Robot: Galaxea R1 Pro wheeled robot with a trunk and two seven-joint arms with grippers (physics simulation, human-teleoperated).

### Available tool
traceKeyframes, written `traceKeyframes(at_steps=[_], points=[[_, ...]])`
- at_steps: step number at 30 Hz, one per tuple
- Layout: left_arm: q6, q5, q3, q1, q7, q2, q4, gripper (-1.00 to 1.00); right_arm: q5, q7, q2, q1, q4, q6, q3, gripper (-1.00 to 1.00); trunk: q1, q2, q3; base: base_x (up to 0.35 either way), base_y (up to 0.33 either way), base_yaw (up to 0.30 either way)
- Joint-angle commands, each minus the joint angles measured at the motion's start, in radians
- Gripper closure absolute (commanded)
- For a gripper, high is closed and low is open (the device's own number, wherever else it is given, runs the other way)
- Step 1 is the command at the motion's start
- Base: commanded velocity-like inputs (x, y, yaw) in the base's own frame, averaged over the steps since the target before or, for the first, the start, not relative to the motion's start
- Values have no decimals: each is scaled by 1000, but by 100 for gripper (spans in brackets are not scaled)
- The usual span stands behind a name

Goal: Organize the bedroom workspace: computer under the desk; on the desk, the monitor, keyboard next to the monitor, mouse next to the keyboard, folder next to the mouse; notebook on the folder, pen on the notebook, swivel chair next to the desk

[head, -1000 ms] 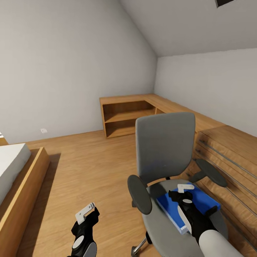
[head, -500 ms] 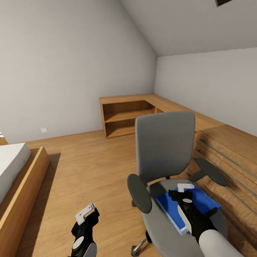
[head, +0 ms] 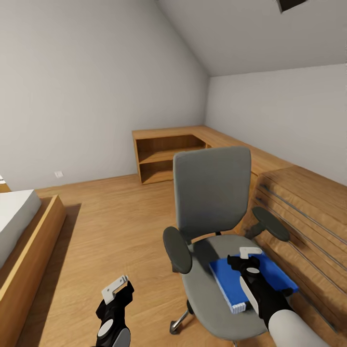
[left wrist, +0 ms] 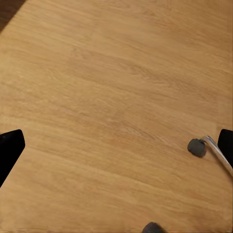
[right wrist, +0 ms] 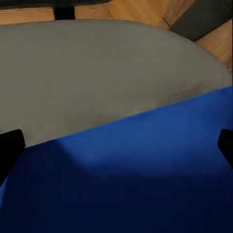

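Two grippers in frame | right gripper (head: 246,260) holding folder (head: 241,284), jaws spread wide around it | folder held above swivel chair (head: 212,193) seat | left gripper (head: 118,289) idle above floor (left wrist: 116,97), jaws apart, clear of chair.

A close look down onto a blue folder (right wrist: 131,179) held above the grey padded seat of a swivel chair (right wrist: 97,73). Two black fingertips (right wrist: 9,148) sit wide apart at opposite edges, over the folder. A dark armrest (right wrist: 204,19) and wooden floor (right wrist: 141,9) show beyond the seat.
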Motion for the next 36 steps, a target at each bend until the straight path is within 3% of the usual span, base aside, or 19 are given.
traceKeyframes(at_steps=[1,27,36], points=[[-5,9,-2,-1,5,0,-1,-100,-1,-4,-1,0,34,6,0,-100,0,0,-1,-210,-193,0],[-6,9,-2,-1,8,-1,4,-100,0,-4,-1,0,34,6,0,-100,0,0,-1,-142,-16,0],[-7,9,-2,-1,11,-1,12,-100,0,-4,-2,0,33,5,0,-100,-35,63,27,-1,0,0]])
